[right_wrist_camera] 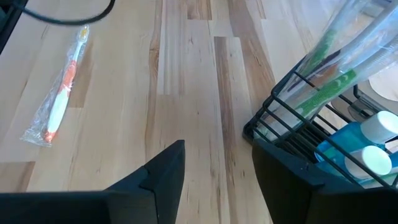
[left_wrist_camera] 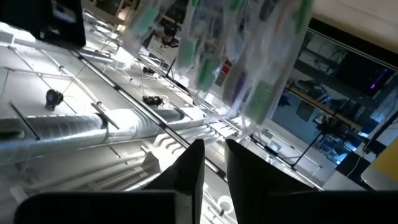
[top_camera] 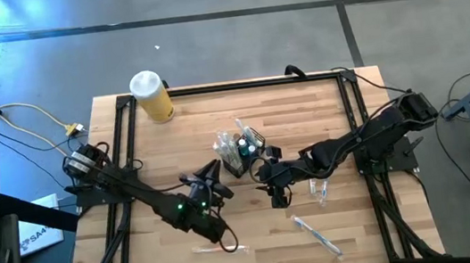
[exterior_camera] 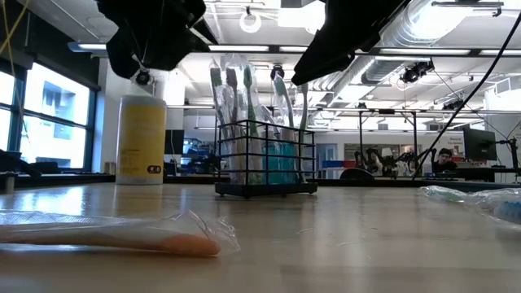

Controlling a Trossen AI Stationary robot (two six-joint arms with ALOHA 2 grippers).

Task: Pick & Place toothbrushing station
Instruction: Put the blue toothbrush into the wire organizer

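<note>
From above, we see the toothbrushing station (top_camera: 242, 151), a small black wire caddy, standing near the middle of the table (top_camera: 227, 213) with wrapped brushes sticking up from it. The left gripper (top_camera: 211, 177) sits just beside the caddy on its left, and the right gripper (top_camera: 264, 166) is close against its right side. A yellow jar (top_camera: 152, 97) stands well apart at the far edge. Four wrapped toothbrushes lie loose on the wood: one near the front right (top_camera: 317, 235), another near the front left (top_camera: 218, 249), and two by the right arm.

From table height, we see the caddy (exterior_camera: 266, 160) resting flat on the table, upright, with both arms hanging dark above it. The jar (exterior_camera: 140, 140) stands to its left, and a wrapped orange-handled toothbrush (exterior_camera: 106, 232) lies in the foreground.

In the left wrist view, we see that arm's fingers (left_wrist_camera: 189, 177) nearly together with only a thin gap and nothing between them; the wrapped brushes (left_wrist_camera: 217, 50) hang ahead, untouched by the fingers.

In the right wrist view, we see the fingers (right_wrist_camera: 171, 174) spread apart, empty, with one finger right beside the caddy's wire wall (right_wrist_camera: 292, 134), though we cannot tell if it touches. The orange toothbrush (right_wrist_camera: 61, 93) lies well apart.

We judge the step to be the approach to the caddy, with no grasp made yet. The next move seems to call for the right gripper to straddle a wire wall and close firmly.
</note>
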